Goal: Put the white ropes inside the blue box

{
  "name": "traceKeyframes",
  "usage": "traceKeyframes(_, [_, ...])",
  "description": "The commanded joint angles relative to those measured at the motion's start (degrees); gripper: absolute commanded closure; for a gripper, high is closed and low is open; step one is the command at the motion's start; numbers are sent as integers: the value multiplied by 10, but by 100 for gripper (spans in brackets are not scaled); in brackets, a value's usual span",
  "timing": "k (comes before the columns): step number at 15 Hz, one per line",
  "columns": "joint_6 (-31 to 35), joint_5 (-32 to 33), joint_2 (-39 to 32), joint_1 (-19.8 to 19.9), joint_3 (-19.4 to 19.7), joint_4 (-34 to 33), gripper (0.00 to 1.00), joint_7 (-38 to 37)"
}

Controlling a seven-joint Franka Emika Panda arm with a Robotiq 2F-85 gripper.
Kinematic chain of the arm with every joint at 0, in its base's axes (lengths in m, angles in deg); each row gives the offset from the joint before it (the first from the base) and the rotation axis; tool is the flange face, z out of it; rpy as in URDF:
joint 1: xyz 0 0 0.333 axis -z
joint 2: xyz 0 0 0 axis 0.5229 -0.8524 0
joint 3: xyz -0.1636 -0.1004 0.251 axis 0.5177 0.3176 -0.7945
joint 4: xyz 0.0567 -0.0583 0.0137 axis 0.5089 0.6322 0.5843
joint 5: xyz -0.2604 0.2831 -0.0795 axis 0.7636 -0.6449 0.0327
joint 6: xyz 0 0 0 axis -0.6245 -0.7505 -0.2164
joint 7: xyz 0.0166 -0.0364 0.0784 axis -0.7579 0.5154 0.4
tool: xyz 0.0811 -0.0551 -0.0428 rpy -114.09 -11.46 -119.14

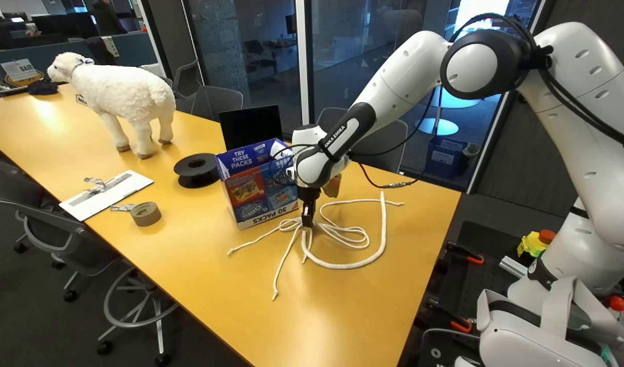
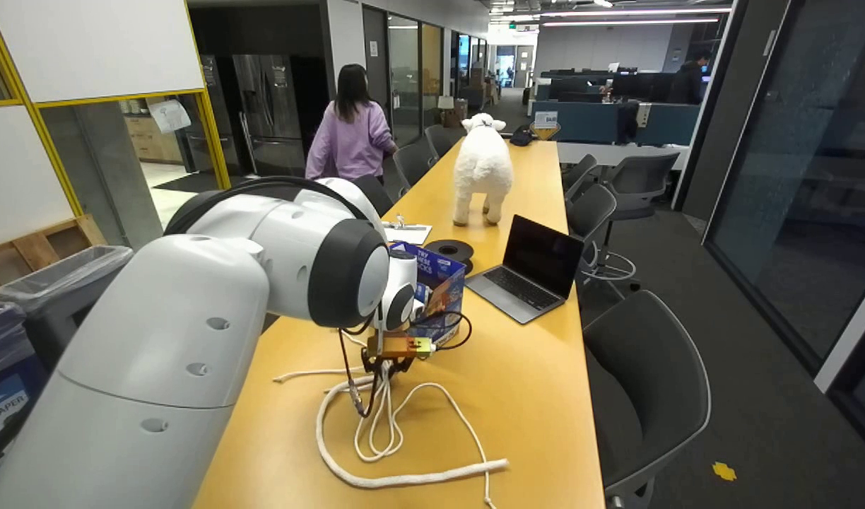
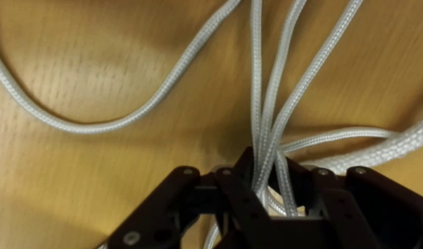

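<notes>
In both exterior views the white ropes spread over the yellow table in loops and loose ends, one thicker than the others. My gripper points down into their middle, low over the tabletop. Seen from the wrist, several strands of the thin white ropes run between the fingertips of the gripper, which is shut on them. The thick rope passes behind the right finger there. Close by the gripper stands the blue box, upright with raised flaps; the arm covers part of it, and its inside is mostly hidden.
Beyond the box are a black spool and an open laptop. A clipboard and a tape roll lie near one table edge. A plush sheep stands farther along. A person is beside the table.
</notes>
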Motion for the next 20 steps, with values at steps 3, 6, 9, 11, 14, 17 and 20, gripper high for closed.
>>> traceKeyframes(3, [-43, -49, 55, -8, -5, -69, 90, -57])
traceKeyframes(6, [-60, -63, 88, -24, 9, -118, 90, -111])
traceKeyframes(9, [-84, -60, 118, -45, 28, -175, 91, -181])
traceKeyframes(11, [-100, -45, 133, -65, 47, -219, 92, -232])
traceKeyframes(14, [-138, -19, 140, -98, 79, -307, 92, -313])
traceKeyframes(17, [-159, 20, 129, -128, 112, -396, 94, -408])
traceKeyframes(20, [-176, 50, 110, -149, 140, -468, 95, -502])
